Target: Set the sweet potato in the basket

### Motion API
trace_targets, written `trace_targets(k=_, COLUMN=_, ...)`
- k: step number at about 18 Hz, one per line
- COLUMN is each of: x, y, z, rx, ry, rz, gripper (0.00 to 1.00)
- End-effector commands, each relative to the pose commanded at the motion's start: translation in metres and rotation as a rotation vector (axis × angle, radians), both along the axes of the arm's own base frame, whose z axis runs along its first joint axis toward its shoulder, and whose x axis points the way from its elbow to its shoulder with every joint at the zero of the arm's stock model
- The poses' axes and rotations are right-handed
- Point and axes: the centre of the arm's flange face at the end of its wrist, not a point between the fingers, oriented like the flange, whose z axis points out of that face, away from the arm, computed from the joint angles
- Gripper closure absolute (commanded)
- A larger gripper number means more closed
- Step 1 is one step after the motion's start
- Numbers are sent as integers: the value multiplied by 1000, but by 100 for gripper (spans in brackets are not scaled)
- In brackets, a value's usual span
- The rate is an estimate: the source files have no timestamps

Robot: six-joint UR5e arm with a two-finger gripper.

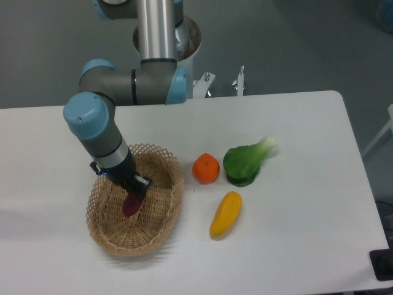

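Camera: sweet potato (pixel 131 204) inside basket (pixel 164 215).

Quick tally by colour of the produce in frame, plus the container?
Purple: 1, the sweet potato, held by the gripper inside the basket
Orange: 1, the round orange
Yellow-orange: 1, the long fruit
Green: 1, the leafy vegetable
Tan: 1, the basket
Total: 5 things, 4 of them produce

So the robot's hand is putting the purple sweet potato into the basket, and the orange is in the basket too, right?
Not quite. The hand does hold the sweet potato inside the basket, but the camera view shows the orange on the table, beside the basket.
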Motion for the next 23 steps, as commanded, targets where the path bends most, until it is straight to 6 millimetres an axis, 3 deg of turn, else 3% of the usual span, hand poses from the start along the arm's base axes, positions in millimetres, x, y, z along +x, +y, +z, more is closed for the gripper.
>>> trace_targets(k=3, x=2, y=3, z=-15, rx=-22, ry=-7, rz=-4, gripper=66)
trace_targets(k=8, x=1, y=3, z=-16, rx=-25, ry=-6, rz=-8, gripper=58)
trace_targets(k=9, x=1, y=3, z=-16, rx=-27, ry=-6, rz=-10, gripper=53)
trace_targets(k=10, x=1, y=3, z=-15, rx=-26, ry=-4, rz=-10, gripper=33)
trace_targets(k=11, x=-2, y=5, z=-11, rx=-22, ry=6, rz=-9, gripper=7)
trace_targets(k=12, x=-3, y=6, z=-5, rx=-15, ry=21, rz=-8, gripper=0)
trace_targets(k=17, x=-19, y=13, z=39, rx=45, ry=59, rz=-24, gripper=0)
trace_targets(k=19, x=-49, y=8, z=69, rx=72, ry=82, rz=-14, gripper=0)
trace_targets(k=23, x=-102, y=-22, z=105, rx=74, ry=106, rz=-43, gripper=0)
